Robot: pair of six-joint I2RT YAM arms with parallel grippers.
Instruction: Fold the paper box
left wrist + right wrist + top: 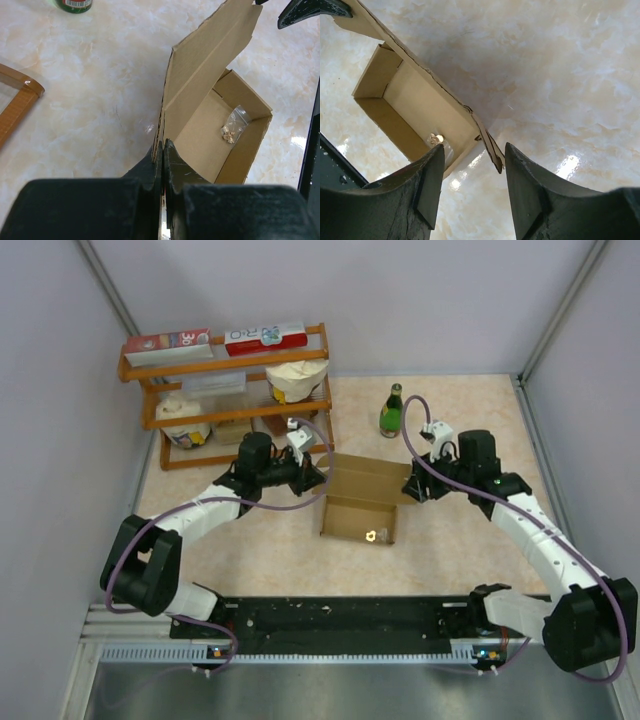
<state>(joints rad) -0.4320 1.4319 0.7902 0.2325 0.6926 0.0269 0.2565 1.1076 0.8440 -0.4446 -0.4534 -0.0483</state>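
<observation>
The paper box [360, 508] is plain brown cardboard, standing open on the marble table with its lid [368, 476] raised at the back. A small clear bag [372, 535] lies inside it. My left gripper [314, 478] is at the box's left rear corner. In the left wrist view that gripper [164, 145] is shut on the corrugated edge of the paper box [200, 95]. My right gripper [411, 488] is at the right rear corner. In the right wrist view the right gripper [474, 148] stands open, with a side flap [492, 150] of the box [420, 107] between its fingers, apparently untouched.
A green bottle [392, 412] stands behind the box, right of centre. A wooden shelf [230, 390] with cartons and goods fills the back left; its foot [20, 97] shows in the left wrist view. Grey walls close both sides. A black rail [340, 618] runs along the near edge.
</observation>
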